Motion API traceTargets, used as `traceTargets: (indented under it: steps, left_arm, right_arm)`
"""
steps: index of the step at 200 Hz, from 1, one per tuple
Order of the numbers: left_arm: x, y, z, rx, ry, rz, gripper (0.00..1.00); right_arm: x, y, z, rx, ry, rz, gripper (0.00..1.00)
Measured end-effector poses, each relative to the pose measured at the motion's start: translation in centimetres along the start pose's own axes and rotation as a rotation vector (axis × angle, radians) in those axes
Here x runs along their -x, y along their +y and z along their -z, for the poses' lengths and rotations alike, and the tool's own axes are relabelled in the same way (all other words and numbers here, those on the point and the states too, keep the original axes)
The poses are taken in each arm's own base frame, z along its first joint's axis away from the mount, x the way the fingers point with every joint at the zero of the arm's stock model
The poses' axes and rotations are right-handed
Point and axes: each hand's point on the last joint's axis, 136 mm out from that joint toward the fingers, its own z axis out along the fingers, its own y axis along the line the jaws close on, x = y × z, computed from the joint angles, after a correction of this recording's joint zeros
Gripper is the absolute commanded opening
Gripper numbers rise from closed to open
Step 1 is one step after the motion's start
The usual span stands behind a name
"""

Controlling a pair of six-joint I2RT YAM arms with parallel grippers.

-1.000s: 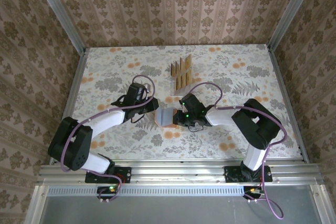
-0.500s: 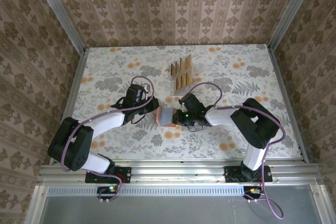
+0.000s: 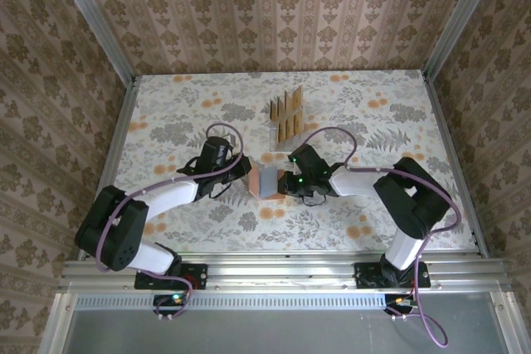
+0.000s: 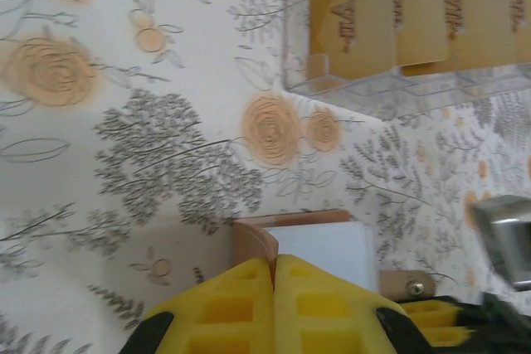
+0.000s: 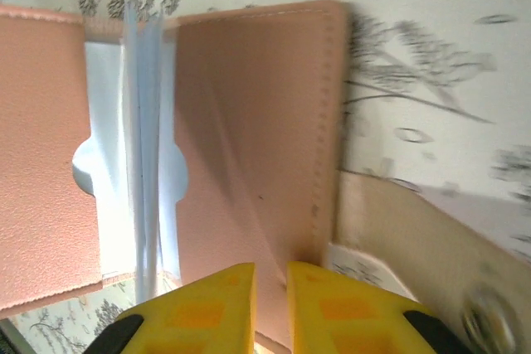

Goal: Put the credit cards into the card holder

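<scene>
The flat reddish-brown folding wallet (image 3: 264, 181) lies open on the flowery surface (image 3: 166, 113). The left tool (image 4: 274, 261) is closed and seems to pinch its edge. The right tool (image 5: 270, 271) stands a little open.

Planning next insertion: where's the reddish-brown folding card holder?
Top view: the card holder is mid-table between left hand and right hand, nearer than the clear card stand.

The left claw (image 4: 274, 261) is pressed shut, the right claw (image 5: 270, 269) a slit apart, tips facing each other
</scene>
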Motion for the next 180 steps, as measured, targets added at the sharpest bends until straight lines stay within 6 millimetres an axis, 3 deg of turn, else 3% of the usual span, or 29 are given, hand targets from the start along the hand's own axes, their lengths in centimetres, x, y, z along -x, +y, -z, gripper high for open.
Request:
traceTargets:
  steps: [58,91,130,156,180]
  left_arm:
    - [-0.2,0.9,0.1,0.039,-0.001,0.004,0.0]
    - [-0.5,1.2,-0.1,0.047,0.01,0.002,0.0]
    - [-1.0,1.9,-0.7,0.074,0.044,-0.029,0.0]
    - [-0.8,2.3,-1.0,0.101,0.066,-0.067,0.0]
    - [-0.4,2.1,-1.1,0.117,0.081,-0.118,0.18]
  right_arm:
    - [2.1,-0.3,5.4,-0.045,-0.095,0.014,0.21]
    - [3.0,1.5,6.1,-0.019,-0.11,0.039,0.21]
    - [2.7,4.2,3.7,0.0,-0.062,0.089,0.19]
    - [1.3,3.7,1.3,-0.026,-0.001,0.096,0.17]
    - [0.5,2.2,-0.1,-0.061,0.033,0.082,0.17]
